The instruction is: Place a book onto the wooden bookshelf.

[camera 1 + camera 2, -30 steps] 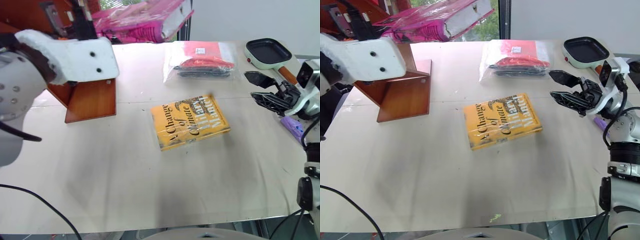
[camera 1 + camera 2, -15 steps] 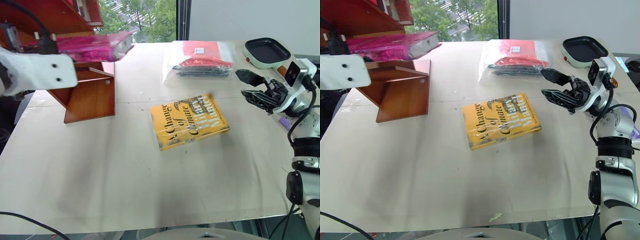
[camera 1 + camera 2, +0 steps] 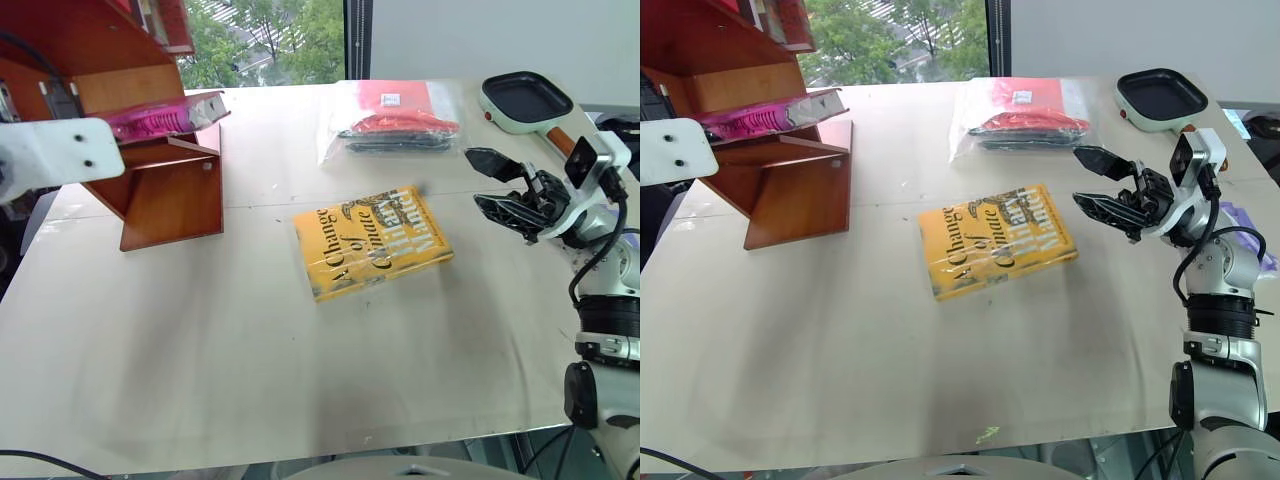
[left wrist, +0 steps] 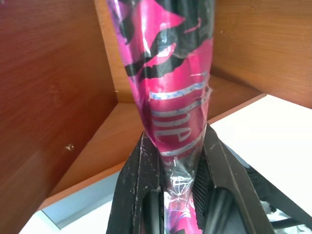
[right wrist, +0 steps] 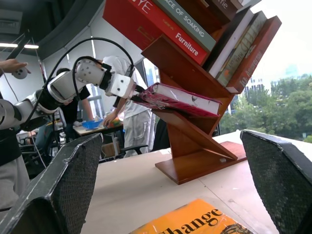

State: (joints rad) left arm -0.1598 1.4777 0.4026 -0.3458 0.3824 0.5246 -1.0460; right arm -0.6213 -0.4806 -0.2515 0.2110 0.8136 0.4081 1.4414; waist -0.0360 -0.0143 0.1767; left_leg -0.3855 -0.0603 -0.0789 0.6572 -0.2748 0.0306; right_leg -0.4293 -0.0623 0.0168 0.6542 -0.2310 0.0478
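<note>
Book (image 4: 170,97): pinched endwise by left hand (image 4: 176,161), long axis running onto shelf (image 3: 160,160) board; right hand (image 3: 1108,188) spread, well apart.

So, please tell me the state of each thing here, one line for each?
Pink book: lying on the wooden bookshelf, left pincer clamped on its end.
Right pincer: open, empty.
Yellow book: flat on table, closed.
Plastic bag: flat.
Pan: empty.

Left tool (image 4: 175,161) clamped flat; right tool (image 3: 1102,182) fingers spread wide.
</note>
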